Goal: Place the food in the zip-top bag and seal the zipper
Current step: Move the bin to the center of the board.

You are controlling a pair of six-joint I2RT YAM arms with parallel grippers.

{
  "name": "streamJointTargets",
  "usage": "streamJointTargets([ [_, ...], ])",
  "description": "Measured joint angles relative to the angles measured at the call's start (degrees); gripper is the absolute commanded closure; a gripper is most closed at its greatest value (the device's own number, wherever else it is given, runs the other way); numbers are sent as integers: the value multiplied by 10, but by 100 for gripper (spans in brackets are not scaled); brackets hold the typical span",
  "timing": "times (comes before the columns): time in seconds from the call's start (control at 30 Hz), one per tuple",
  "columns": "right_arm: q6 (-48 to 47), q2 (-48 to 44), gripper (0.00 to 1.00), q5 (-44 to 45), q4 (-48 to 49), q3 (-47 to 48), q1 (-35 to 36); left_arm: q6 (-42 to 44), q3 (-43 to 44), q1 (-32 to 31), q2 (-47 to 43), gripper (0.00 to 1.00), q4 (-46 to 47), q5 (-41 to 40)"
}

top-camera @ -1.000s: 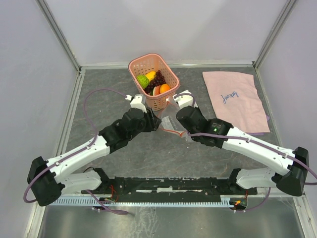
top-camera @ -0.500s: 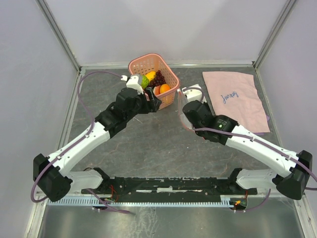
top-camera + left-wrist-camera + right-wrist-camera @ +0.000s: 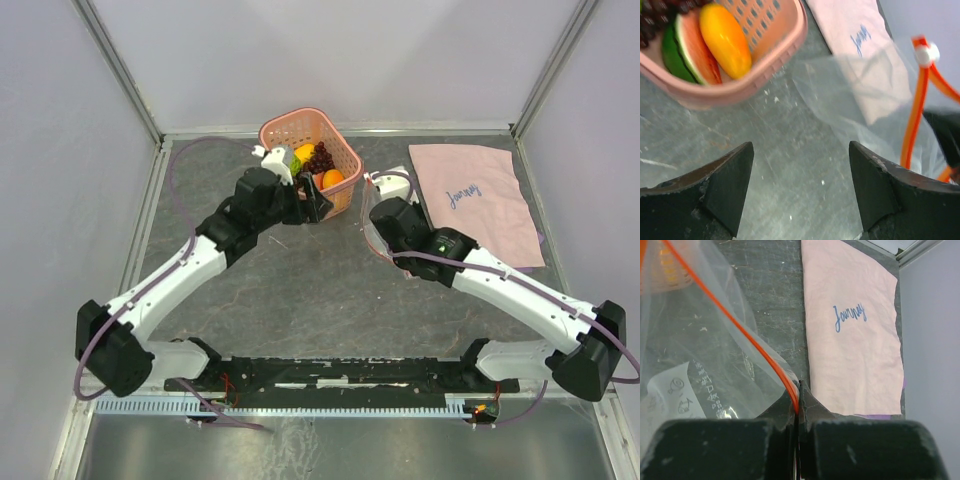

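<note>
The food lies in a pink slotted basket (image 3: 347, 150): purple grapes (image 3: 320, 158), a yellow fruit (image 3: 304, 152), an orange fruit (image 3: 333, 178). The left wrist view shows a red-white slice (image 3: 692, 47) and an orange-yellow fruit (image 3: 726, 39) in the basket (image 3: 755, 82). My left gripper (image 3: 317, 203) (image 3: 800, 167) is open and empty, just in front of the basket. My right gripper (image 3: 374, 192) (image 3: 799, 402) is shut on the zipper (image 3: 740, 327) of the clear zip-top bag (image 3: 368, 232) (image 3: 695, 355), held right of the basket. The bag (image 3: 860, 100) and zipper (image 3: 916, 115) also show in the left wrist view.
A pink cloth with blue script (image 3: 475, 200) (image 3: 850, 330) lies at the right back of the dark table. Grey walls and metal rails (image 3: 150, 200) bound the table at left, back and right.
My left gripper has left the bag and moved back to the basket's front. My right gripper has carried the bag back and to the right, beside the basket.
</note>
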Motion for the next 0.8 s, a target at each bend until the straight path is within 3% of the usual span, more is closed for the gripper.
streamJointTargets([
  [0.27, 4, -25, 98, -4, 0, -24, 0, 10, 156, 69, 160, 16, -19, -17],
  [0.5, 4, -48, 98, -4, -2, -28, 0, 28, 309, 90, 320, 17, -86, -25],
  [0.8, 4, -64, 97, -4, -3, -37, 0, 46, 314, 92, 349, 16, -155, -41],
])
